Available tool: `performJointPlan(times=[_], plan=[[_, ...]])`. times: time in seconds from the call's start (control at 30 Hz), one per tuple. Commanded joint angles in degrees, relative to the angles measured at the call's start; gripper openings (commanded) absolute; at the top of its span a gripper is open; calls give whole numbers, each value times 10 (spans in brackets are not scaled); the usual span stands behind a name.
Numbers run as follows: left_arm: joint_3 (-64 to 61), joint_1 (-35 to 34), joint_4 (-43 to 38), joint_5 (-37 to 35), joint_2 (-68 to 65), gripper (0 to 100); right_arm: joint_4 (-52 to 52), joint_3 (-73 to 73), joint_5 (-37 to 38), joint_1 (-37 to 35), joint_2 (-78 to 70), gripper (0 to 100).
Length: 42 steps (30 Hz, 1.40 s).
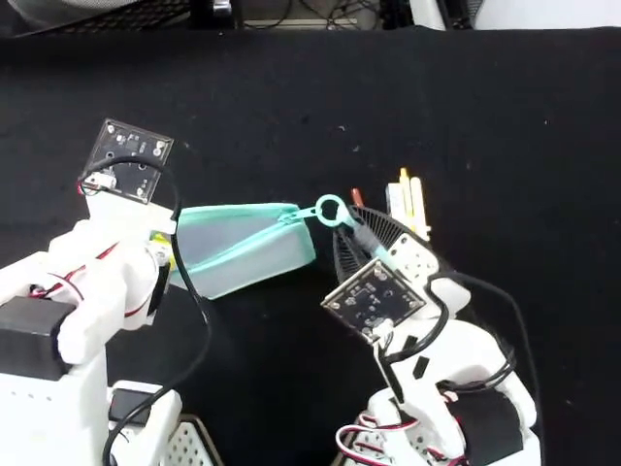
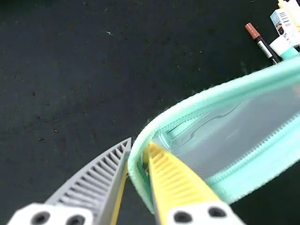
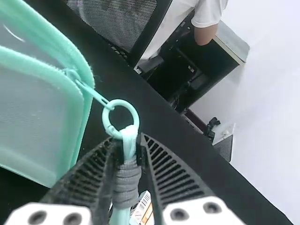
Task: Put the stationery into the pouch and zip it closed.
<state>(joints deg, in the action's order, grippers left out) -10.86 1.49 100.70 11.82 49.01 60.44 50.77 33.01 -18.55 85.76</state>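
Two grippers sharing pouch [image 1: 243, 254] lying mid-table: left gripper [image 2: 139, 143] pinching its rim, right gripper [image 3: 127, 138] clamping zip pull [image 3: 106, 123]. Stationery [image 1: 408, 199] lying outside, just beyond; holding rim taut, mouth open, likely helping.

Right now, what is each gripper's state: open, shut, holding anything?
Left gripper: shut on the end rim of the pouch.
Right gripper: shut on the zipper pull.
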Motion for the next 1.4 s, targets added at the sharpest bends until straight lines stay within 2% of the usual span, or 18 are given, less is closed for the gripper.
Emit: performJointPlan(times=[0.0, 0.17, 0.3, 0.37, 0.57, 0.83, 0.93, 1.07, 1.2, 1.27, 1.37], plan=[[17, -3, 1, -2, 0, 30, -4, -34, -1, 25, 2, 12], [17, -3, 1, -2, 8, 37, 33, -79, -1, 24, 2, 12], [21, -2, 1, -2, 18, 174, 33, -70, -1, 24, 0, 12], [38, -2, 1, -4, 26, 209, 33, -60, -1, 23, -2, 12], [118, -2, 1, -2, 91, 151, 21, -55, -1, 23, 0, 12], [27, -2, -4, -4, 114, 148, 19, -57, -1, 23, 0, 12], [33, -2, -20, -5, 118, 149, 19, -55, -1, 23, 0, 12], [85, 0, -4, -9, 114, 149, 17, -53, -1, 21, -3, 12], [116, 89, 0, -29, 114, 155, 18, -52, -1, -24, -4, 12], [116, 145, 0, -57, 113, 195, 18, -52, -1, -40, -4, 12], [92, 163, -3, -64, 113, 226, 21, -52, -1, -42, -4, 12]])
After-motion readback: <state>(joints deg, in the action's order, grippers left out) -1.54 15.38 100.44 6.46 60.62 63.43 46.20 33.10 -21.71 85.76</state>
